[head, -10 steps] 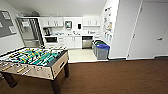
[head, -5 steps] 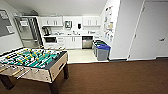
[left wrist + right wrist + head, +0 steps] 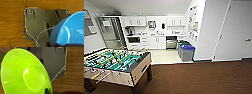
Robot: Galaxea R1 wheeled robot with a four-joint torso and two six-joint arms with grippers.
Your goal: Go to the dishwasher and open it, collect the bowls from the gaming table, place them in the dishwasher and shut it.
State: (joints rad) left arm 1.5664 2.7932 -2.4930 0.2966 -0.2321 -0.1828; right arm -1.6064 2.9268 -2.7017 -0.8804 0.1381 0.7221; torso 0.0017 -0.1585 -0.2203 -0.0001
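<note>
Here, far left in head view, a foosball table (image 3: pixel 116 65) w/ green field, rods and handles stands on the brown wood floor (image 3: pixel 196 77). Behind it, at the left wall, a tall steel fridge (image 3: pixel 111 32). Moving right along the back of the kitchenette: white cabinets (image 3: pixel 135 21) up top, a dark-fronted microwave (image 3: pixel 134 39) set under the counter (image 3: pixel 156 35), white lower doors, then the dishwasher (image 3: pixel 171 42) w/ its steel front, door up and closed, approx. centre of the back row. Just right of it, nearer the camera, a grey bin w/ blue lid (image 3: pixel 187 52) on the pale kitchen floor, w/ another bin behind it. Further right a white wall w/ papers pinned on it, then a white door (image 3: pixel 239 30) w/ a lever handle. Left wrist view: a blue bowl (image 3: pixel 70 31) sits large and close to the camera, tilted, over the robot's dark plate and the wood floor; a dark part overlaps its rim at the frame edge, but whether the left claw is apart or clamped on it, can't tell. Right wrist view: a lime-green bowl (image 3: pixel 25 75), wide and shallow, tilted, likewise close over the dark plate and floor; right claw's state can't be told either.
</note>
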